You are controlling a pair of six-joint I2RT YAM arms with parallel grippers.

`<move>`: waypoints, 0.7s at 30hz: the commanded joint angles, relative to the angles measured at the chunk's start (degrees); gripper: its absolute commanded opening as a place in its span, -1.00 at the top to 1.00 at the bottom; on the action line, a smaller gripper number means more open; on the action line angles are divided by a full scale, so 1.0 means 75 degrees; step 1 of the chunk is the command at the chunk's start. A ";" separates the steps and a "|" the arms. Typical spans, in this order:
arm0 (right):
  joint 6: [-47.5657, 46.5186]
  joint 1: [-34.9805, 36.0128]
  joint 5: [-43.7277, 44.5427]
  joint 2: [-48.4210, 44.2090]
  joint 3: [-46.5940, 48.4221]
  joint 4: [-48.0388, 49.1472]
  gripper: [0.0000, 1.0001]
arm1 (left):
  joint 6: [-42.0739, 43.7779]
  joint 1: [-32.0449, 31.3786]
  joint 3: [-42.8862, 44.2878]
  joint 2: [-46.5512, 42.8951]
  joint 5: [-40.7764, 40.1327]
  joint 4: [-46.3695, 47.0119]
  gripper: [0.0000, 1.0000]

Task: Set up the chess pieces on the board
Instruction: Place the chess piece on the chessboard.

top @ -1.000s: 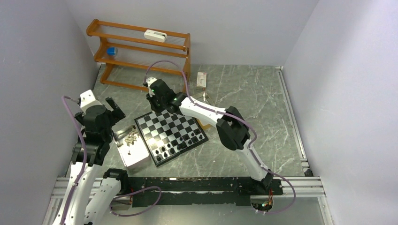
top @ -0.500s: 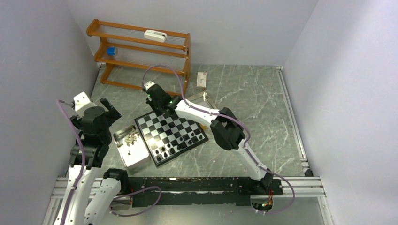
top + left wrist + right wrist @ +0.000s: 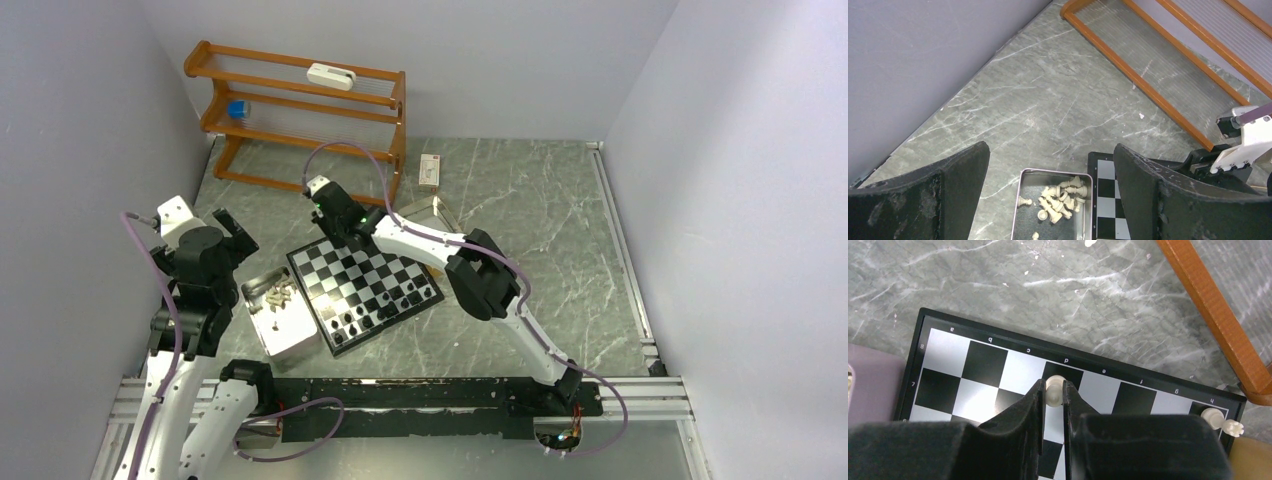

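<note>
The chessboard (image 3: 365, 280) lies in the middle of the table, with black pieces (image 3: 385, 308) along its near edge. My right gripper (image 3: 1053, 390) is shut on a cream-white chess piece (image 3: 1053, 388) over the board's far row, by the d mark; in the top view it (image 3: 338, 228) is at the board's far edge. Two white pieces (image 3: 1215, 417) stand at the far right corner. My left gripper (image 3: 1050, 170) is open and empty, high above a metal tray (image 3: 1020, 200) holding several loose white pieces (image 3: 1063, 197).
A wooden rack (image 3: 300, 110) stands at the back left with a white object and a blue object on it. A small box (image 3: 429, 172) lies behind the board. A second tray (image 3: 425, 212) sits under the right arm. Walls close in left and right.
My right gripper has moved down over the board's far edge. My left arm has shifted slightly to the left.
</note>
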 commanded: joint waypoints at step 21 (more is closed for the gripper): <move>0.0159 0.0004 0.0147 0.0192 0.0390 -0.0130 -0.06 | 0.0093 -0.0006 0.0084 -0.0053 -0.0053 0.0056 -0.96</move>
